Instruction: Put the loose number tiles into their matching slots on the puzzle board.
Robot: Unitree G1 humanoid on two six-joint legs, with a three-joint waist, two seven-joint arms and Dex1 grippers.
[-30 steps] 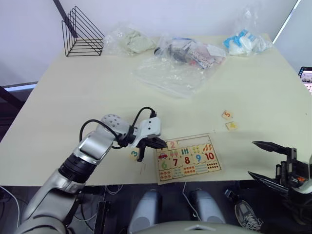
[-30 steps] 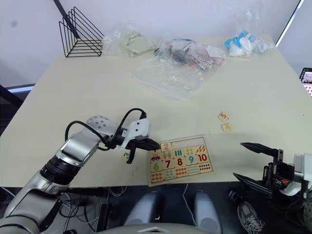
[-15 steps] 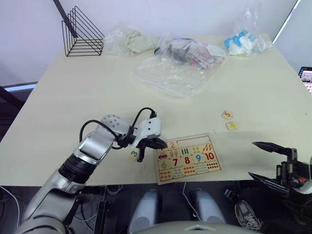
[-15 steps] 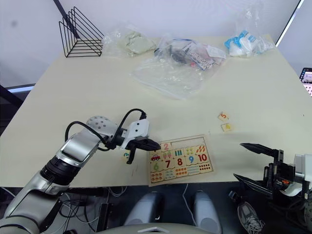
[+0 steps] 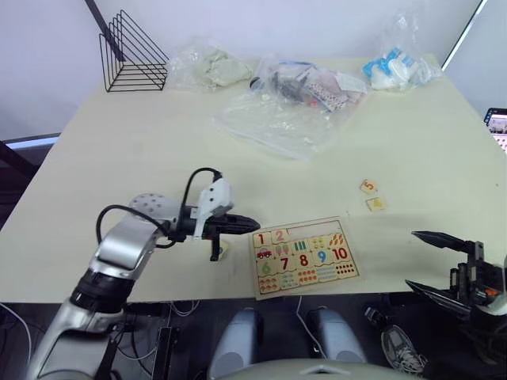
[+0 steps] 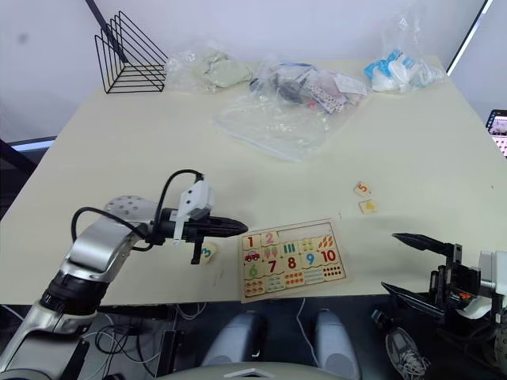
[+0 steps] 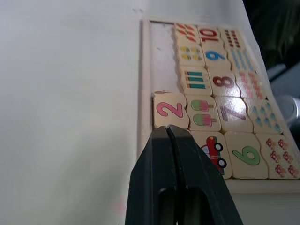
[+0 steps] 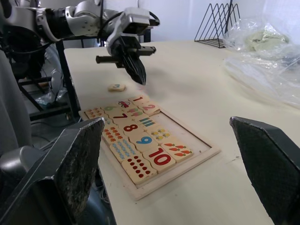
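The puzzle board (image 5: pixel 352 278) lies near the table's front edge. Number tiles 1 (image 5: pixel 261 238) and 2 (image 5: pixel 279 235) sit in the left end of its top row; the other slots (image 7: pixel 161 51) in that row are bare wood. Tile 3 (image 6: pixel 207 252) lies loose on the table left of the board. Tiles 5 (image 5: pixel 367 186) and 4 (image 5: pixel 376 203) lie loose beyond the board's right end. My left gripper (image 5: pixel 252 224) is shut and empty, its tip just above the board's left end by tile 1. At the front right, off the table edge, my right gripper (image 5: pixel 421 262) hangs open and empty.
Clear plastic bags (image 5: pixel 277 111) with contents lie across the back of the table, with more at the back right (image 5: pixel 396 67). A black wire rack (image 5: pixel 133 55) stands at the back left corner. Bare tabletop (image 5: pixel 142 158) lies between the bags and the board.
My left arm has drawn back to the left and its gripper now points sideways at the board. Tile 1 now shows in the first slot, where the gripper hung before. The right gripper has stayed put.
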